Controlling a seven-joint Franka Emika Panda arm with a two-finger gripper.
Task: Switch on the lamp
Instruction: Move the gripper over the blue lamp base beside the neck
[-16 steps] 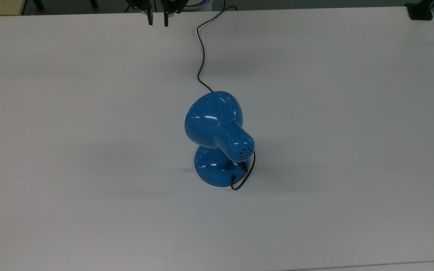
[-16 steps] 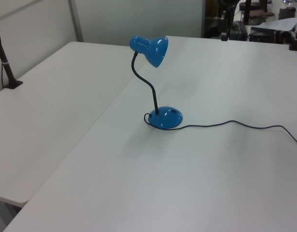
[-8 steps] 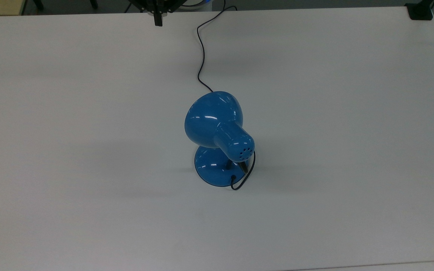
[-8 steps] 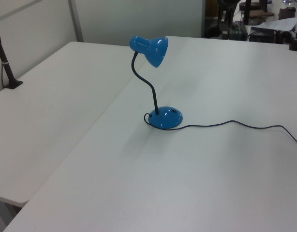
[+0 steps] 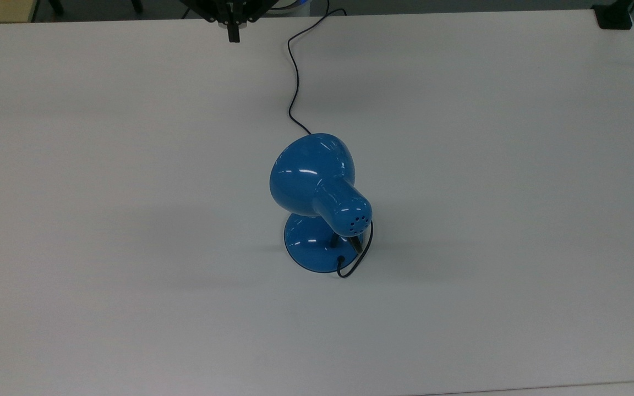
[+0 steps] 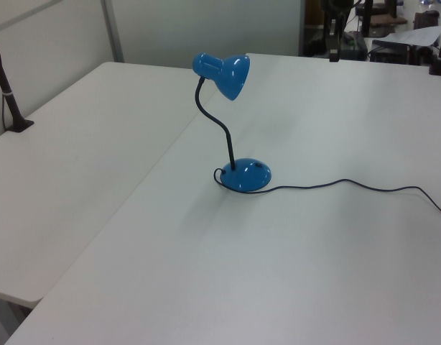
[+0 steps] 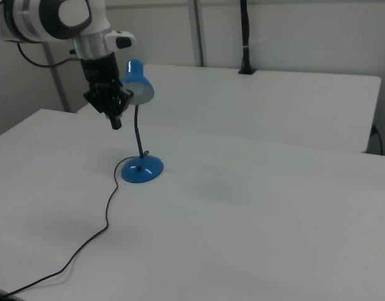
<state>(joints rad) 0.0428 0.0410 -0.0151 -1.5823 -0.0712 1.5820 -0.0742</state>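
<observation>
Lamp: the lamp [image 5: 317, 187] stands near the middle of the top view, on the white table [image 5: 130, 165]. Its blue shade sits on a bent black neck above the round base [image 6: 245, 175], and it looks unlit.
Cord: a thin black cord [image 5: 294, 82] runs from the base up to the top edge of the top view. In the right view it trails toward the lower left corner.
Gripper: the gripper [image 5: 233, 33] hangs at the top edge of the top view, left of the cord and well apart from the lamp. Its two fingers are pressed together into a single dark tip, holding nothing. In the right view it sits at upper left, overlapping the shade only by line of sight.
Stage: approach barely begun, by my reading. I cannot make out a switch for certain.
Risk 1: a push on the light base could slide or tip the lamp, as the shade sits high on a slim neck.
Risk 2: the descending fingers could snag the cord and drag the lamp.
Risk 3: the overhanging shade partly covers the base, so a straight descent might strike it.
Containers: none here.
</observation>
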